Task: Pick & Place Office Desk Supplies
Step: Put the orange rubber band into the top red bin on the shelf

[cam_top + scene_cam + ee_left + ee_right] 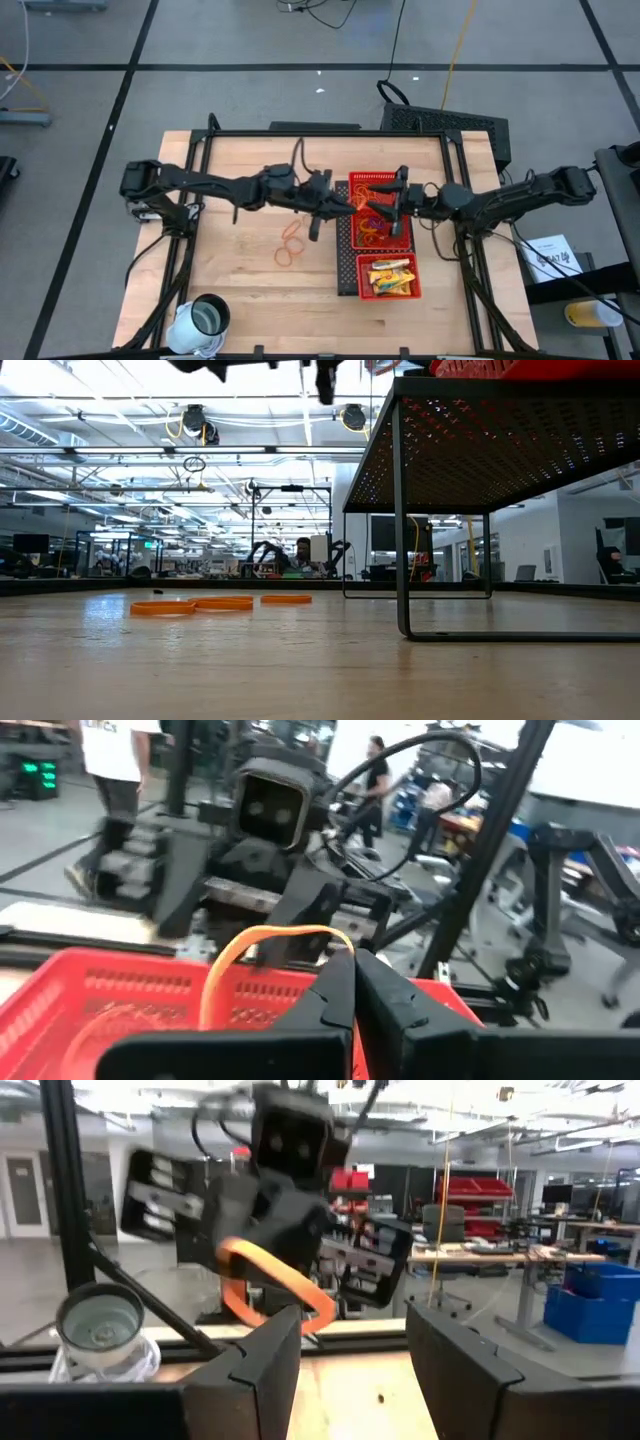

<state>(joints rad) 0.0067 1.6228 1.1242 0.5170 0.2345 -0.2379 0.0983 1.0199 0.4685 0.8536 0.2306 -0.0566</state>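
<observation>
The left tool (352,982) pinches an orange rubber band (262,952) above the red mesh tray (354,232); the right tool (350,1342) is part open, empty.

Readable text: none.
Dark print on a white paper sheet (548,254) beside the table (240,290) is too small to read; no label, brand or number legible anywhere else.

A large open robotics lab was shown: long ceiling light strips (120,452), workbenches (480,1255), blue bins (595,1295) and a person (303,552) were seen beyond the table.
</observation>
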